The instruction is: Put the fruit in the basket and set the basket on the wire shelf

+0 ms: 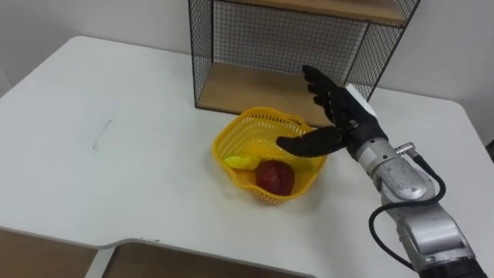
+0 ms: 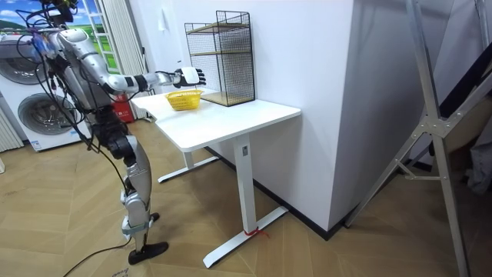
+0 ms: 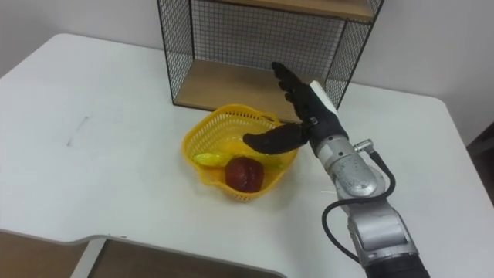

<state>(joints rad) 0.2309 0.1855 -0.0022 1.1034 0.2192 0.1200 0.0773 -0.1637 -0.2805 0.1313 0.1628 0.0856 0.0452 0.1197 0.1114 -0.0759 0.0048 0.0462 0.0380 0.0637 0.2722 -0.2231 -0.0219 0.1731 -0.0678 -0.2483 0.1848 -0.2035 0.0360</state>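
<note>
A yellow mesh basket (image 1: 266, 127) stands on the white table (image 1: 116, 154) just in front of the wire shelf (image 1: 255, 46). Inside it lie a red apple (image 1: 275, 177) and a yellow fruit (image 1: 241, 162). My right hand (image 1: 336, 116) hovers open at the basket's right rim, its fingers straight and pointing toward the shelf, thumb reaching over the basket's right side. It holds nothing. In the room view I stand at the table's front edge with the right hand (image 2: 190, 75) held out over the basket (image 2: 184, 99).
The wire shelf has a wooden bottom board (image 1: 239, 89) at table level and a higher wooden board (image 1: 332, 8). The table's front edge (image 1: 116, 243) runs close below the basket. A washing machine (image 2: 31, 108) stands behind me.
</note>
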